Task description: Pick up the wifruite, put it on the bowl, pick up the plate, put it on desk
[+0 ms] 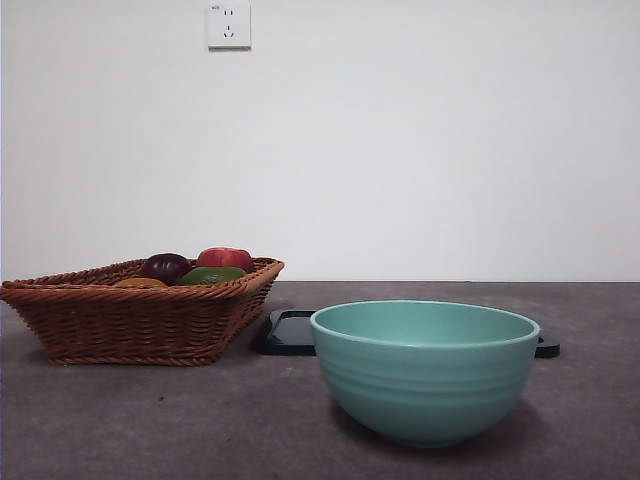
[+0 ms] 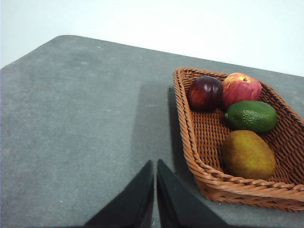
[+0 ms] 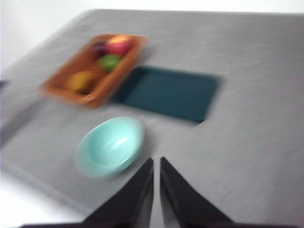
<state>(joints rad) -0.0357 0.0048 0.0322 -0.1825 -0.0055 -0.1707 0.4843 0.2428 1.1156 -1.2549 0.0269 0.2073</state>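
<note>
Standing nearest: bowl (image 1: 424,368), upright on the desk (image 1: 150,420).
Tray (image 1: 290,331): lain just behind it.
Basket (image 1: 140,318): wifruite (image 2: 248,155) held inside.
Left gripper (image 2: 155,167): jaws closed, beside basket.
Right gripper (image 3: 156,164): jaws closed, raised.

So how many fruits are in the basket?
4, all inside the wicker basket: the brown-orange wifruite at one end, a green fruit next to it, then a red fruit and a dark purple fruit side by side. None seem hidden.
</note>
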